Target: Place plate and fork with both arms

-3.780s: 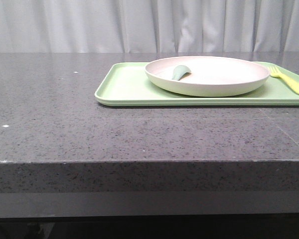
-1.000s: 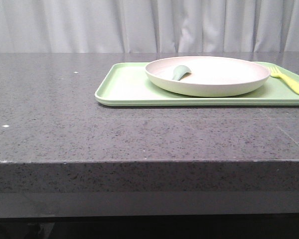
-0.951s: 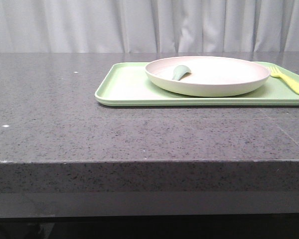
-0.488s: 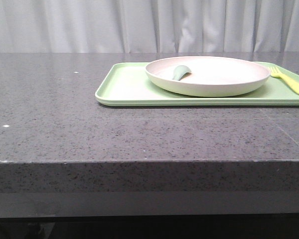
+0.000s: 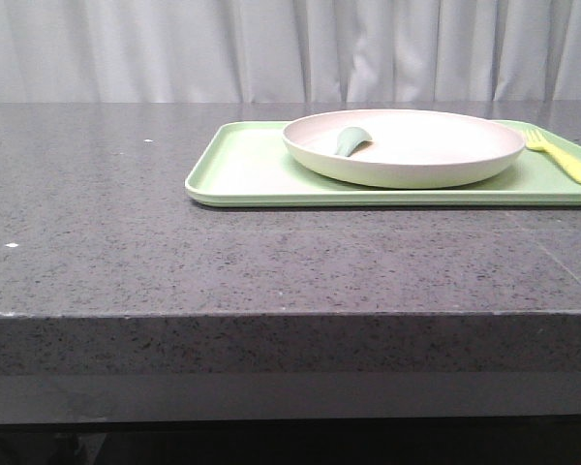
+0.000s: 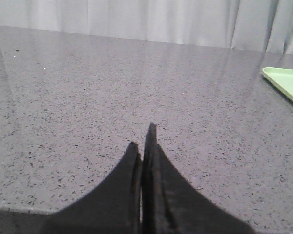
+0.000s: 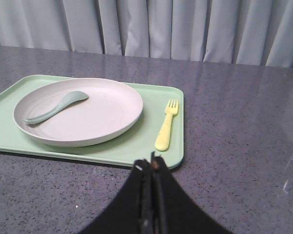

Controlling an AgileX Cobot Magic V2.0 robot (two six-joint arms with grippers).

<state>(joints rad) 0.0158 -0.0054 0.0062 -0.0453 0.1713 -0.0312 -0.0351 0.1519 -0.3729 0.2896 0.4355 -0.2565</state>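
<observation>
The cream-pink plate (image 5: 404,146) lies on a light-green tray (image 5: 242,172) at the back right of the table; it also shows in the right wrist view (image 7: 83,113). A grey-green spoon-like piece (image 5: 350,140) lies in the plate. The pale-yellow fork (image 5: 562,158) lies on the tray to the right of the plate, tines pointing away, and shows in the right wrist view (image 7: 165,127). My right gripper (image 7: 151,163) is shut and empty, just short of the tray's near edge. My left gripper (image 6: 142,141) is shut and empty over bare table, left of the tray (image 6: 285,83).
The dark speckled stone table (image 5: 126,242) spreads to the left and front of the tray, with its front edge low in the front view. A pale curtain (image 5: 174,48) hangs behind the table. Neither arm shows in the front view.
</observation>
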